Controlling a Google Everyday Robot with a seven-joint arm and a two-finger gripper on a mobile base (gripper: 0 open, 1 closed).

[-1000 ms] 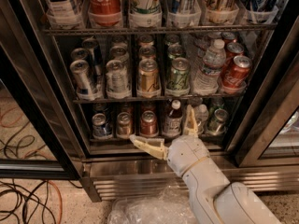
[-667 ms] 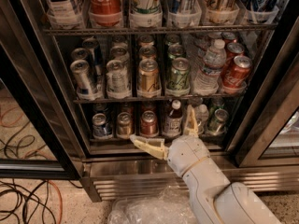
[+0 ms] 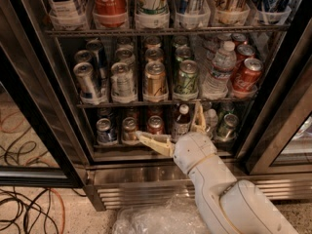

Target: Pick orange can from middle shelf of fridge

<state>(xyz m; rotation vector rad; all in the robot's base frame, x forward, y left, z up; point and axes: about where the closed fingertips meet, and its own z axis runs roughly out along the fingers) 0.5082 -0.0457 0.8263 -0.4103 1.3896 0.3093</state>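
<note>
The orange can [image 3: 155, 80] stands upright at the front of the middle shelf [image 3: 161, 101] of the fridge [image 3: 44, 106], between a silver can [image 3: 122, 80] on its left and a green can [image 3: 186, 77] on its right. More orange cans line up behind it. My gripper [image 3: 168, 126] is open and empty, below the middle shelf in front of the bottom rack. One finger [image 3: 151, 141] points left and the other finger [image 3: 198, 117] points up. The white arm [image 3: 219, 189] rises from the lower right.
A water bottle [image 3: 217, 71] and red Coca-Cola cans [image 3: 245, 75] stand right of the green can. Large tall cans [image 3: 110, 1] fill the top rack. Small cans and a bottle [image 3: 181, 123] sit on the bottom rack. Cables [image 3: 24, 199] and a clear plastic sheet [image 3: 156, 221] lie on the floor.
</note>
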